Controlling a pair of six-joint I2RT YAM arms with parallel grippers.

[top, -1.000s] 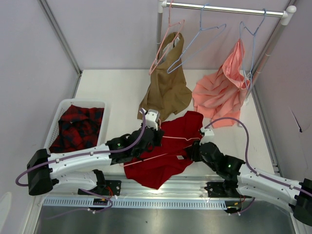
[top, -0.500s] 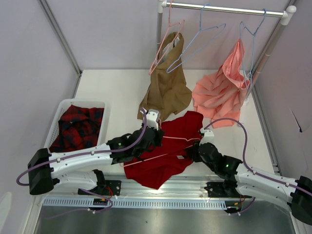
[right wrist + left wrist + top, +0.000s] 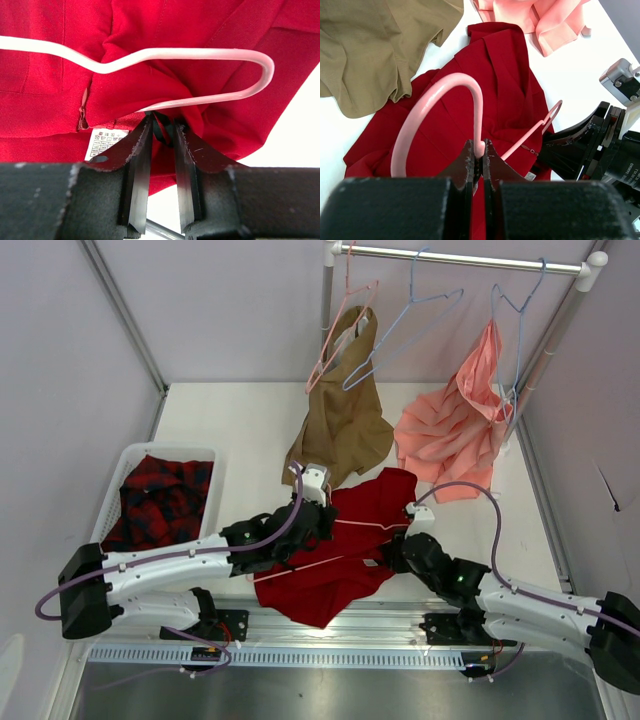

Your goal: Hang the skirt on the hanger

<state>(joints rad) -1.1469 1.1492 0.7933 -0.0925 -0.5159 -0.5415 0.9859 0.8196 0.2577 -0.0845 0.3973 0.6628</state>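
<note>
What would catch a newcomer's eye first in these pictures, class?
The deep-red skirt lies rumpled in the middle of the white table. The left gripper pinches the hook of a pale-pink hanger that lies across it, while the right gripper is part open at a fold of the skirt beside the hanger's corner.

White tabletop (image 3: 240, 430), matte, evenly lit, soft shadows only. Pale grey-lilac wall panels (image 3: 230, 300) behind and on both sides. Slanted metal frame post (image 3: 122, 315) at left rear corner. Silver clothes rail (image 3: 460, 258) across top right, upright post (image 3: 327, 300) under its left end. Ribbed aluminium strip (image 3: 320, 655) along near edge.
</note>
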